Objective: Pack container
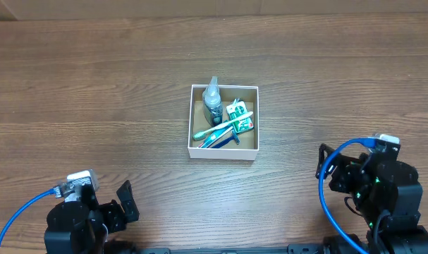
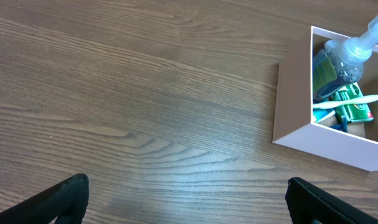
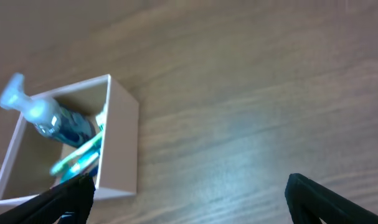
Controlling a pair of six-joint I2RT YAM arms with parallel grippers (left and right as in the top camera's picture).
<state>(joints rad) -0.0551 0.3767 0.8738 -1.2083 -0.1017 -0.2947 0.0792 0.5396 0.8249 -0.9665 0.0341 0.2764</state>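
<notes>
The container (image 1: 223, 151) is a small square white-walled box with a brown inside, standing at the table's middle. In it lie a clear bottle with blue liquid (image 1: 212, 99), a white and teal toothbrush (image 1: 221, 128) and a green packet (image 1: 239, 116). The box also shows in the left wrist view (image 2: 294, 106) and the right wrist view (image 3: 120, 143). My left gripper (image 2: 187, 202) is open and empty over bare wood near the front left. My right gripper (image 3: 189, 199) is open and empty at the front right, well apart from the box.
The wooden table (image 1: 94, 92) spreads all round the box. Blue cables run along both arms, one at the left (image 1: 16, 212) and one at the right (image 1: 333, 159). The table's far edge lies along the top of the overhead view.
</notes>
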